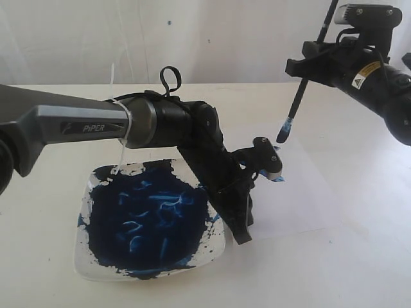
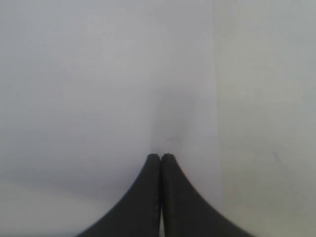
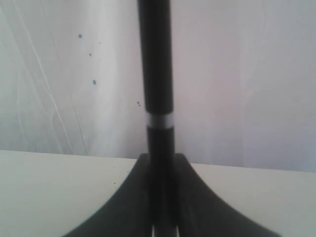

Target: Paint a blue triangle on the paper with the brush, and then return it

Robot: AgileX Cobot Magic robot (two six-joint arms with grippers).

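My right gripper (image 1: 309, 63) is shut on the black handle of the brush (image 1: 297, 102) and holds it nearly upright. Its blue-stained tip (image 1: 284, 132) hangs in the air just above the far part of the white paper (image 1: 308, 192). In the right wrist view the brush (image 3: 157, 74) rises from between the closed fingers of the right gripper (image 3: 161, 159). My left gripper (image 1: 243, 236) is shut on nothing, its tips pressed onto the paper (image 2: 98, 84) near the dish; the left gripper (image 2: 161, 157) shows the fingers together. A few blue strokes (image 1: 277, 178) peek out behind the left wrist; their shape is hidden.
A square white dish (image 1: 85, 262) smeared with dark blue paint sits at the front left, right beside the paper. The left arm (image 1: 83, 125) stretches across above the dish. A white curtain (image 1: 212, 38) backs the cream tabletop (image 1: 359, 269).
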